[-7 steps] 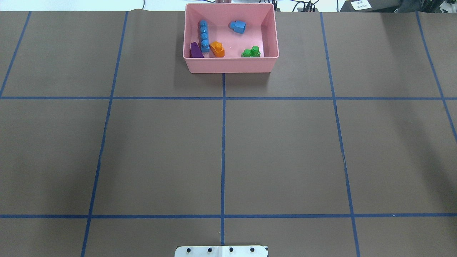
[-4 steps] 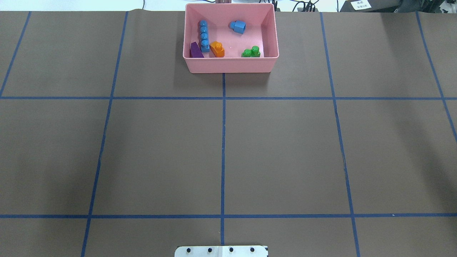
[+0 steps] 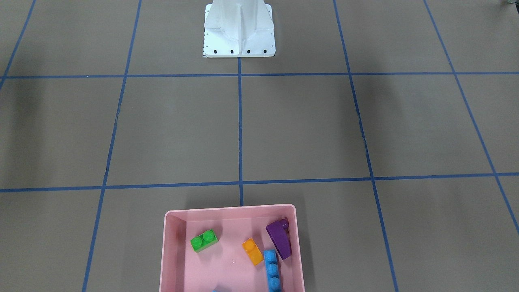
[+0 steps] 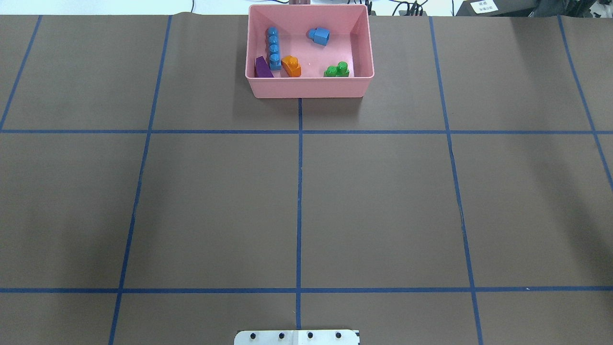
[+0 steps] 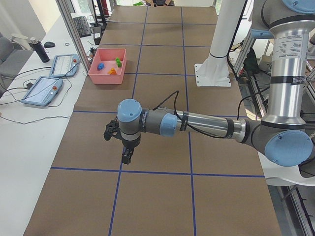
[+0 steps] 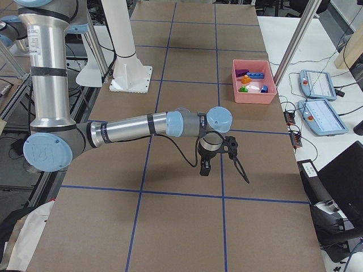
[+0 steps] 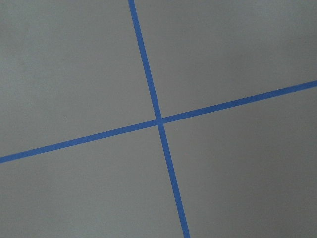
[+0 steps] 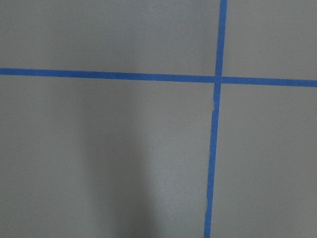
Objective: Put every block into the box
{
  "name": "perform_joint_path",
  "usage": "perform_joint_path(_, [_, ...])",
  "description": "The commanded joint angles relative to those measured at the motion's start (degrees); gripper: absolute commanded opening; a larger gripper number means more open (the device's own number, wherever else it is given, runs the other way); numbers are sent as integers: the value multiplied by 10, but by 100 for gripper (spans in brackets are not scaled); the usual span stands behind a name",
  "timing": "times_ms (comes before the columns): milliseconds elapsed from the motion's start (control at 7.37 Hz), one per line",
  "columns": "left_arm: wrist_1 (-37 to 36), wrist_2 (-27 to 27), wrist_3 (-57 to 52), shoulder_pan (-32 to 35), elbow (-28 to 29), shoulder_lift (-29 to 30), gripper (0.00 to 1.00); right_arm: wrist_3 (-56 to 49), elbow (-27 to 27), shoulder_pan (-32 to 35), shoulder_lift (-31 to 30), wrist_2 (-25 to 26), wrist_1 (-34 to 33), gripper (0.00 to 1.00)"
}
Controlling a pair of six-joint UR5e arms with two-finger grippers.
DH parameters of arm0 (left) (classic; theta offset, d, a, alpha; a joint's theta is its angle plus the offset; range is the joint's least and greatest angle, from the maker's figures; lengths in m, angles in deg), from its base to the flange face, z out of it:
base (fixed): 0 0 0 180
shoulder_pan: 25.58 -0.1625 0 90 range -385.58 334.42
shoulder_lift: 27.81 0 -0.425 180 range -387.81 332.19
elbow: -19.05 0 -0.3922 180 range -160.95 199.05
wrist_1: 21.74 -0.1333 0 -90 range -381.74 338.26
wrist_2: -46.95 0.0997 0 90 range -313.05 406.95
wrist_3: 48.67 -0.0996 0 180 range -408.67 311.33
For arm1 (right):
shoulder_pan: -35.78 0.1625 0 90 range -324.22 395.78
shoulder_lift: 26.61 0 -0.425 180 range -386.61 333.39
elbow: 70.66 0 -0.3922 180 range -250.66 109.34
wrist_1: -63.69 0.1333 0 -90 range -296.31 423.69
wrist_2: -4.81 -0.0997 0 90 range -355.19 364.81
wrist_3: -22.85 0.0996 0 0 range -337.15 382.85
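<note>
No change noted: all five blocks [image 4: 291, 66] rest inside the box [image 4: 311, 88], so the task is judged complete; left gripper [image 5: 126, 157] and right gripper [image 6: 204, 169] hang well clear of the box, and I cannot tell whether either is apart or together.

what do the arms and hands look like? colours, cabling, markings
Both match. The left arm and right arm are silver tubes with grey joints and light-blue round caps. A black cable loops along each forearm to the wrist. Small printed labels sit on the upright tubes; the text is unreadable. The left hand and right hand are compact and black.
</note>
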Motion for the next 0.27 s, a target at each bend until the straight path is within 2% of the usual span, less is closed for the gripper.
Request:
perform_joint_path(0, [-1,1,1,0,7,1,100,-1,7,0,0,2,1,100])
perform_joint_path(136, [-1,5,0,0,7,0,100,-1,7,0,0,3,0,100])
